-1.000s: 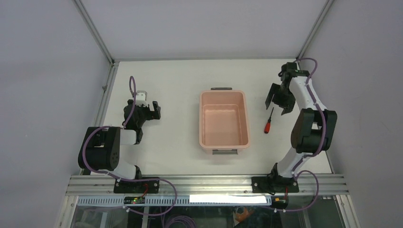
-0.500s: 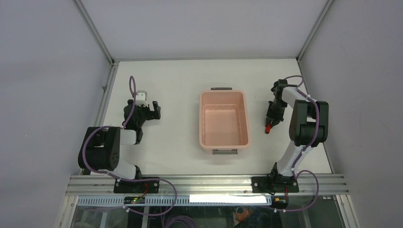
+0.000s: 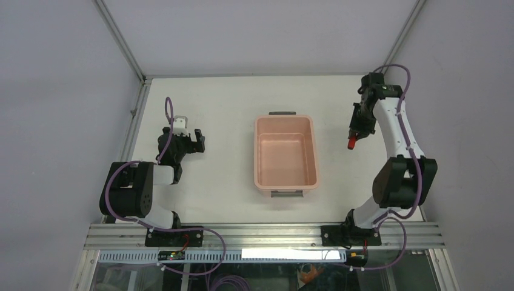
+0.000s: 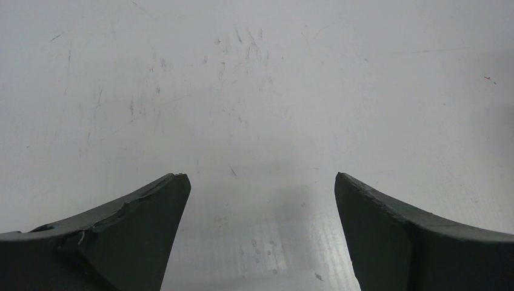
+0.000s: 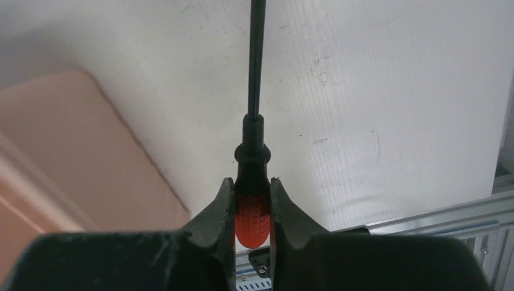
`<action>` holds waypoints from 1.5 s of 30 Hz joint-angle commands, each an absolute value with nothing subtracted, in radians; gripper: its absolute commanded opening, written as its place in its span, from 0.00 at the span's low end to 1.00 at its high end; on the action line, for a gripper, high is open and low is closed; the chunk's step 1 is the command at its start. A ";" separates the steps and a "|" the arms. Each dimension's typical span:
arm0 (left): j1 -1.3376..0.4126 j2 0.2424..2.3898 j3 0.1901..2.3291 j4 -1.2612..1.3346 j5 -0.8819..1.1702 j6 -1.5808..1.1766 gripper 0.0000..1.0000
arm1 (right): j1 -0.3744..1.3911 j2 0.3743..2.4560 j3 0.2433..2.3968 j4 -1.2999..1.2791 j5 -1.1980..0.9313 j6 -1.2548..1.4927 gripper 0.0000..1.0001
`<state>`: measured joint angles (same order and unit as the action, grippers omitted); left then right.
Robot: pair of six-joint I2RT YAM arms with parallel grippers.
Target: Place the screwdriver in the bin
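Off the white desk [image 3: 224, 109] the screwdriver [image 5: 252, 145] had just come up: the right claw [image 5: 251, 191] had clamped its red handle and lifted it, right of the bin [image 3: 316, 151]. The left claw [image 4: 260, 179] gaped wide. Only the carry remained, I reckoned.

— Any lettering, label or number to read anywhere?
— None that I can make out. The bin [image 3: 285, 160] is plain salmon-pink, no mark legible on it.
— And the screwdriver [image 5: 252, 157]?
— Only moulded ridges on the red handle; no brand or size readable there.
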<state>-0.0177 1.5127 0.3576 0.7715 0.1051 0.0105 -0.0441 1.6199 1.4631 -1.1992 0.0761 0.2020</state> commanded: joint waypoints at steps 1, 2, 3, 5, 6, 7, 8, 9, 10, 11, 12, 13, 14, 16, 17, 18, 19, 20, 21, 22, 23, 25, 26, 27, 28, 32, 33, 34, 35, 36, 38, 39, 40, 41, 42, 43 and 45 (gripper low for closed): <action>-0.008 1.511 0.373 0.835 0.116 0.002 0.99 | -0.002 1.497 1.610 -1.386 0.074 0.228 0.00; -0.008 1.511 0.373 0.835 0.116 0.002 0.99 | 0.026 1.485 1.638 -1.398 0.067 0.236 0.00; -0.008 1.511 0.373 0.835 0.116 0.002 0.99 | 0.058 1.472 1.663 -1.404 0.065 0.252 0.00; -0.008 1.511 0.373 0.835 0.116 0.002 0.99 | 0.142 1.450 1.704 -1.393 0.066 0.287 0.00; -0.008 1.511 0.373 0.835 0.116 0.002 0.99 | 0.194 1.442 1.720 -1.375 0.069 0.308 0.00; -0.008 1.511 0.373 0.835 0.116 0.002 0.99 | 0.251 1.439 1.736 -1.359 0.074 0.326 0.00; -0.008 1.511 0.373 0.835 0.116 0.002 0.99 | 0.313 1.440 1.750 -1.344 0.081 0.345 0.00; -0.008 1.511 0.373 0.835 0.116 0.002 0.99 | 0.371 1.446 1.764 -1.329 0.096 0.363 0.00; -0.008 1.511 0.373 0.835 0.116 0.002 0.99 | 0.435 1.455 1.777 -1.314 0.113 0.388 0.00; -0.008 1.511 0.373 0.835 0.116 0.002 0.99 | 0.510 1.468 1.787 -1.299 0.129 0.403 0.00; -0.008 1.511 0.373 0.835 0.116 0.002 0.99 | 0.560 1.485 1.790 -1.283 0.149 0.414 0.00; -0.008 1.511 0.373 0.835 0.116 0.002 0.99 | 0.608 1.501 1.788 -1.268 0.164 0.426 0.00; -0.008 1.511 0.373 0.835 0.116 0.002 0.99 | 0.649 1.522 1.779 -1.252 0.178 0.439 0.00; -0.008 1.511 0.373 0.835 0.116 0.002 0.99 | 0.716 1.565 1.755 -1.224 0.198 0.463 0.00; -0.008 1.511 0.373 0.835 0.116 0.002 0.99 | 0.741 1.590 1.736 -1.211 0.206 0.475 0.00; -0.008 1.511 0.373 0.835 0.116 0.002 0.99 | 0.766 1.611 1.715 -1.196 0.214 0.487 0.00; -0.008 1.511 0.373 0.835 0.116 0.002 0.99 | 0.786 1.639 1.690 -1.175 0.218 0.500 0.00; -0.008 1.511 0.373 0.835 0.116 0.002 0.99 | 0.801 1.658 1.665 -1.163 0.217 0.513 0.00; -0.008 1.511 0.373 0.835 0.116 0.002 0.99 | 0.815 1.674 1.641 -1.147 0.214 0.527 0.00; -0.008 1.511 0.373 0.835 0.116 0.002 0.99 | 0.825 1.689 1.611 -1.124 0.209 0.538 0.00; -0.008 1.511 0.373 0.835 0.116 0.002 0.99 | 0.835 1.700 1.582 -1.099 0.203 0.549 0.00; -0.008 1.511 0.373 0.835 0.116 0.002 0.99 | 0.849 1.718 1.507 -1.038 0.197 0.579 0.00; -0.008 1.511 0.373 0.835 0.116 0.002 0.99 | 0.852 1.722 1.475 -1.013 0.197 0.591 0.00; -0.008 1.511 0.373 0.835 0.116 0.002 0.99 | 0.854 1.731 1.446 -0.993 0.199 0.603 0.00; -0.008 1.511 0.373 0.835 0.116 0.002 0.99 | 0.856 1.737 1.414 -0.971 0.200 0.615 0.00; -0.008 1.511 0.373 0.835 0.116 0.002 0.99 | 0.857 1.748 1.286 -0.868 0.199 0.650 0.00; -0.008 1.511 0.373 0.835 0.116 0.002 0.99 | 0.857 1.752 1.262 -0.846 0.206 0.659 0.00; -0.008 1.511 0.373 0.835 0.116 0.002 0.99 | 0.857 1.756 1.246 -0.833 0.217 0.667 0.00; -0.008 1.511 0.373 0.835 0.116 0.002 0.99 | 0.858 1.767 1.232 -0.817 0.225 0.672 0.00; -0.008 1.511 0.373 0.835 0.116 0.002 0.99 | 0.858 1.774 1.220 -0.805 0.230 0.677 0.02; -0.008 1.511 0.373 0.835 0.116 0.002 0.99 | 0.857 1.786 1.201 -0.788 0.233 0.685 0.08; -0.008 1.511 0.373 0.835 0.116 0.002 0.99 | 0.857 1.790 1.194 -0.777 0.236 0.689 0.10; -0.008 1.511 0.373 0.835 0.116 0.002 0.99 | 0.857 1.791 1.188 -0.772 0.238 0.693 0.14; -0.008 1.511 0.373 0.835 0.116 0.002 0.99 | 0.857 1.790 1.182 -0.768 0.245 0.698 0.19; -0.008 1.511 0.373 0.835 0.116 0.002 0.99 | 0.857 1.788 1.178 -0.769 0.255 0.703 0.23; -0.008 1.511 0.373 0.835 0.116 0.002 0.99 | 0.857 1.783 1.177 -0.772 0.265 0.708 0.27; -0.008 1.511 0.373 0.835 0.116 0.002 0.99 | 0.857 1.769 1.179 -0.785 0.282 0.713 0.43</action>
<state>-0.0177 1.5127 0.3576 0.7715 0.1055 0.0105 0.8536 1.7985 1.1793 -0.8257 0.2119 0.6693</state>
